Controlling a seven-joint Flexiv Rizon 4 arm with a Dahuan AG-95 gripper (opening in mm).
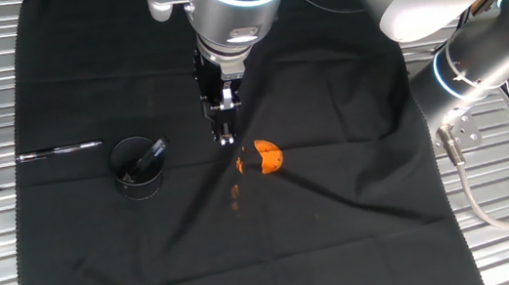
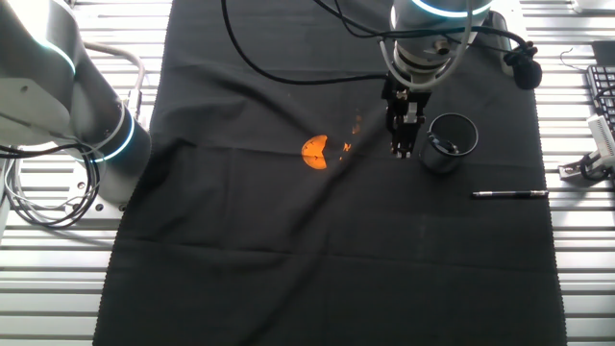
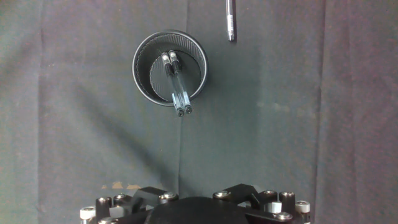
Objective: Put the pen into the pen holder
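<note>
Black cloth (image 1: 344, 219) over slatted metal: your slender dark pen (image 1: 59, 150) lies at the round black mesh holder's (image 1: 137, 168) ten o'clock, outside. Gripper (image 1: 224, 132) empty (finger spacing indeterminable). Placement outstanding.

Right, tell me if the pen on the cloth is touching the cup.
Apart. In the hand view, bare cloth separates the pen from the cup; both fixed views show the same gap.

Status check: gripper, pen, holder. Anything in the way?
Gripper empty above the cloth, jaws' state unclear. Pen lying flat on cloth, outside holder. Holder already has two pens leaning in it. Orange object off to the side.
</note>
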